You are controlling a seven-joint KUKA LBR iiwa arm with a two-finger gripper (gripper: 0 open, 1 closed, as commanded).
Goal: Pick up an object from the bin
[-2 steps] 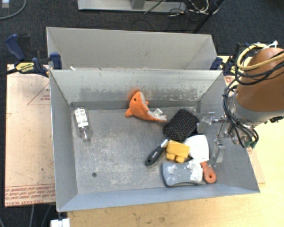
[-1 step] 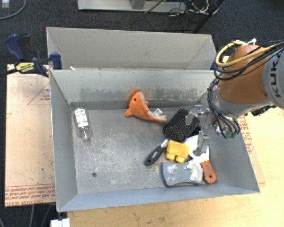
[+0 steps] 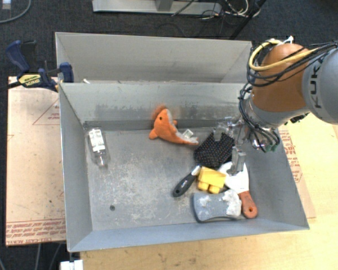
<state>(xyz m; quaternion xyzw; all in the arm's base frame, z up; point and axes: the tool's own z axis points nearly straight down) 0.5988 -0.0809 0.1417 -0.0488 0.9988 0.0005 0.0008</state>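
Our claw (image 3: 236,161) hangs at the right of the grey metal bin (image 3: 73,151), beside a black knobbly pad (image 3: 214,149), near a yellow plastic block (image 3: 210,180); its opening we cannot tell; the block looks light and stiff, best pinched across flat sides.

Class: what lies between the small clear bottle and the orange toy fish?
Nothing. In the camera view, bare grey bin floor separates the clear bottle from the orange toy fish.
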